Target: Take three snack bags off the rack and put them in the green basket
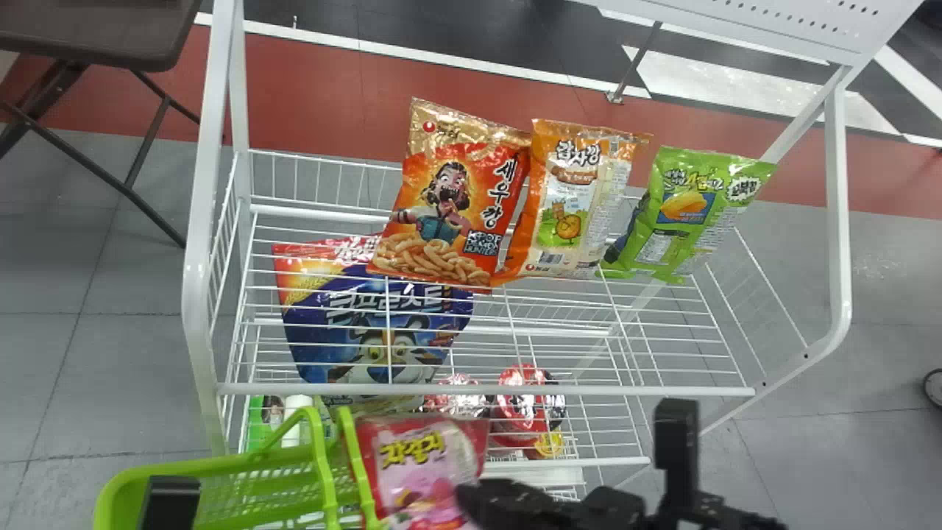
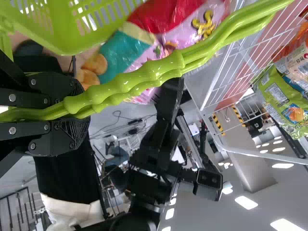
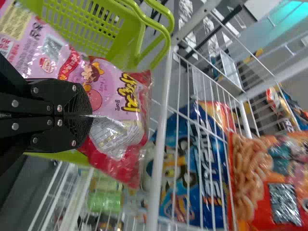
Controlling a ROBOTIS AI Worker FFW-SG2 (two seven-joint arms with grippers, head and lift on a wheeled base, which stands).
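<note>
My right gripper [image 1: 478,497] is shut on a pink and red snack bag [image 1: 416,467], which hangs beside the handles of the green basket [image 1: 213,486]. In the right wrist view the gripper [image 3: 89,115] pinches the crinkled pink bag [image 3: 113,91], with the basket [image 3: 91,24] just behind it. My left gripper [image 1: 171,504] is at the basket's left; in its wrist view the gripper [image 2: 79,113] is clamped on the green handles [image 2: 139,79]. On the white rack [image 1: 486,390] stand an orange-red bag [image 1: 449,199], an orange and cream bag [image 1: 574,206] and a green bag [image 1: 684,213].
A blue cereal bag [image 1: 375,324] lies below the rack's upper wire shelf, with red packages [image 1: 522,405] beside it on the lower level. White rack posts [image 1: 199,258] rise at both sides. A brown folding table [image 1: 96,33] stands at the far left.
</note>
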